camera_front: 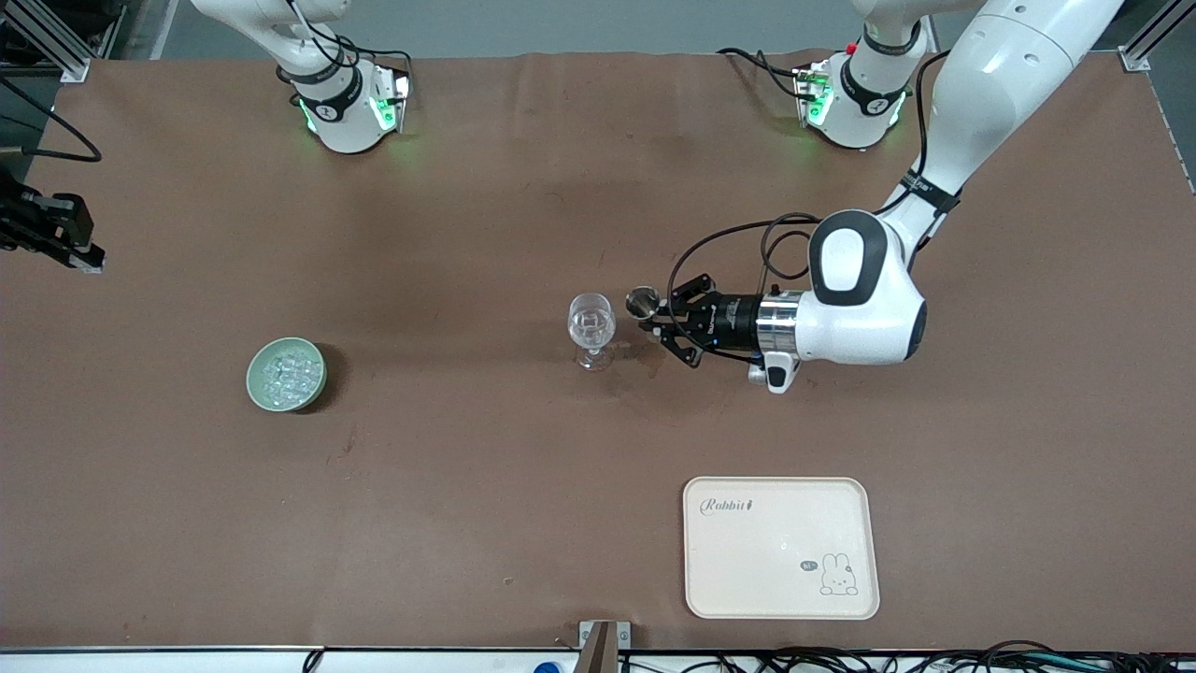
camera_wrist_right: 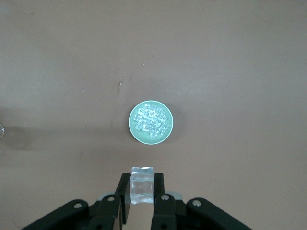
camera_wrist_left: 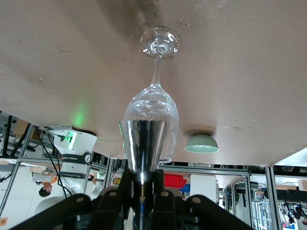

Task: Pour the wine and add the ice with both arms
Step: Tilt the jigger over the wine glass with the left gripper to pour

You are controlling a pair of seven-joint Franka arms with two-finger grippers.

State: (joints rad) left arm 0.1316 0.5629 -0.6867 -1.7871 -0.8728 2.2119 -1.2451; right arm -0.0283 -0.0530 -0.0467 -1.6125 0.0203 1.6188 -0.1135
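Ice cube (camera_wrist_right: 142, 184) clamped in right end effector (camera_wrist_right: 142, 201), above the ice bowl (camera_wrist_right: 151, 122).

Left arm's black two-finger gripper (camera_front: 654, 322) clamped, wrist horizontal over mid-table; right arm's black gripper (camera_wrist_right: 141, 199) clamped, pointing straight down.

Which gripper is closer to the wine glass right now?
Left. The left gripper, shut on a small metal cup, sits right beside the wine glass. The right gripper, shut on an ice cube, is high above the green bowl.
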